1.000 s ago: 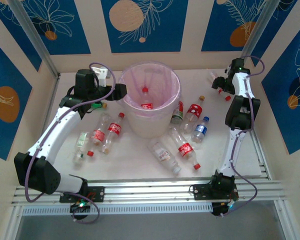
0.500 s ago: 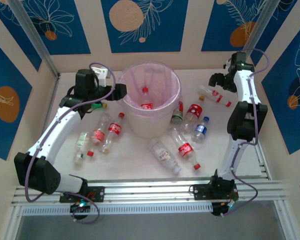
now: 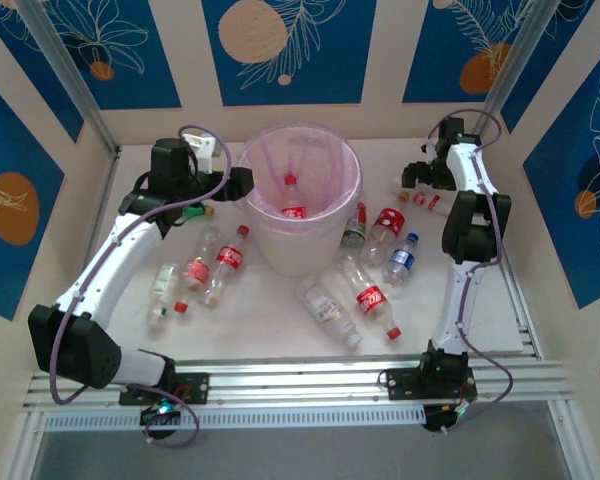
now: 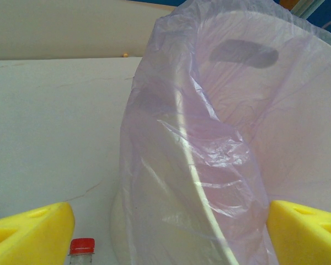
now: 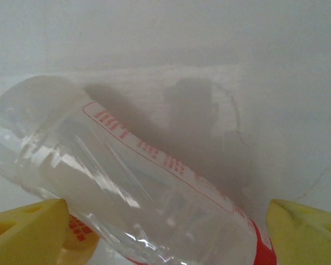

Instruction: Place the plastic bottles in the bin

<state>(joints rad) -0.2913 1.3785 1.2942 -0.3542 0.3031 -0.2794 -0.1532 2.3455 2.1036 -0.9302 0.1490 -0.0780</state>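
The bin point(image 3: 300, 160), translucent white with a pinkish liner, stands at the table's middle back, and a red-capped bottle point(image 3: 292, 205) lies inside. My left gripper point(image 3: 242, 184) hovers open at the bin's left rim. In the left wrist view the gripper point(image 4: 171, 232) faces the bin wall point(image 4: 220, 138), with a red cap point(image 4: 81, 247) below. My right gripper point(image 3: 412, 182) is open at the back right. A clear red-labelled bottle point(image 5: 127, 187) lies on the table between its fingers point(image 5: 27, 232). That same bottle point(image 3: 427, 199) lies just under the gripper.
Left of the bin lie several bottles point(image 3: 228, 258) and a green one with a yellow cap point(image 3: 195, 211). Several more point(image 3: 370, 295) lie in front and to the right, one with a blue label point(image 3: 402, 258). Walls close the back and sides.
My right arm has swung from the back right corner toward the bin and over the bottle, and its jaws have widened. The left arm has not moved.
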